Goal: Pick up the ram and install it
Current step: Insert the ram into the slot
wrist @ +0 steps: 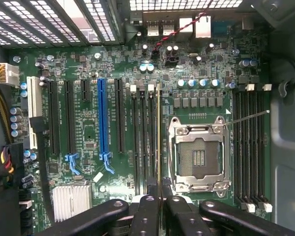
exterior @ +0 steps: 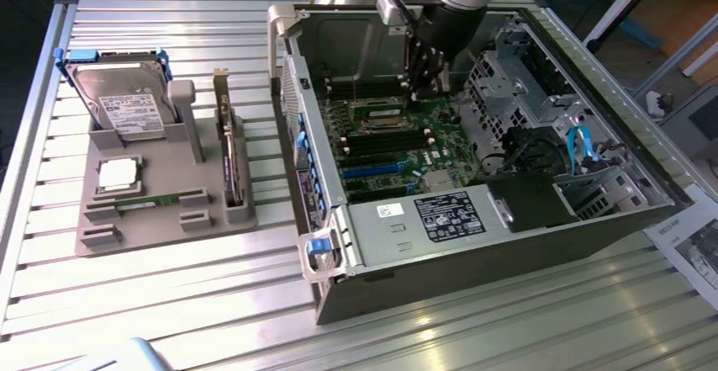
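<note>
My gripper (wrist: 160,199) is shut on the ram (wrist: 159,132), a thin green stick seen edge-on between the two dark fingers (wrist: 146,211). The stick runs along the bank of black memory slots (wrist: 143,142), over the slot nearest the empty processor socket (wrist: 199,155). I cannot tell whether it touches the slot. In the exterior view the gripper (exterior: 426,92) reaches down into the open computer case (exterior: 628,219), over the motherboard (exterior: 393,148). A second, similar green stick (exterior: 151,204) lies in the grey holder (exterior: 168,219) at the exterior view's left.
The grey holder also carries a hard drive (exterior: 126,102), a square silver chip (exterior: 118,173) and an upright expansion card (exterior: 230,165). Another bank of memory slots (wrist: 250,147) lies beyond the socket. A blue card slot (wrist: 104,118), a heatsink (wrist: 71,201) and case walls surround the gripper.
</note>
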Tool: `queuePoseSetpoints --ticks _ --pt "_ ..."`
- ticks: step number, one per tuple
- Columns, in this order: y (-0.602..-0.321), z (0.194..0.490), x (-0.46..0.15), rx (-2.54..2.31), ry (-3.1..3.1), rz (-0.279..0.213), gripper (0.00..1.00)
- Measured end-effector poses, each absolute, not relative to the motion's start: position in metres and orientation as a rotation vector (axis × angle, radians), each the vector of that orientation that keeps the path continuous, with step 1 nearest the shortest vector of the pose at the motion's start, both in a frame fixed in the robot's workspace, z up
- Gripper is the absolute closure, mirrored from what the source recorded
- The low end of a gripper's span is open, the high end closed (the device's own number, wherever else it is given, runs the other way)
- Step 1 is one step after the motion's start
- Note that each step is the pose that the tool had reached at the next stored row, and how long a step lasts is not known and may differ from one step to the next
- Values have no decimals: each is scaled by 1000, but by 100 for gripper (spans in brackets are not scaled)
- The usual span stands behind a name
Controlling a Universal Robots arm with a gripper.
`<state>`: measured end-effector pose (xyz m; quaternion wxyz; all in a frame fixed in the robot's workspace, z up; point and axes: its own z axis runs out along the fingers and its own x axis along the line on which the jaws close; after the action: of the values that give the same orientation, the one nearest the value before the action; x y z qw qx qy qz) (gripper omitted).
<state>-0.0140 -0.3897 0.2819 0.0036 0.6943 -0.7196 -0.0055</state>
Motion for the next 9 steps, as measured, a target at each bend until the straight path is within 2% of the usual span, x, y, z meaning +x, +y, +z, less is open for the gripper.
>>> queuePoseSetpoints --ticks 9 --pt "-402 280 -14 2176 -2256 -17 88"
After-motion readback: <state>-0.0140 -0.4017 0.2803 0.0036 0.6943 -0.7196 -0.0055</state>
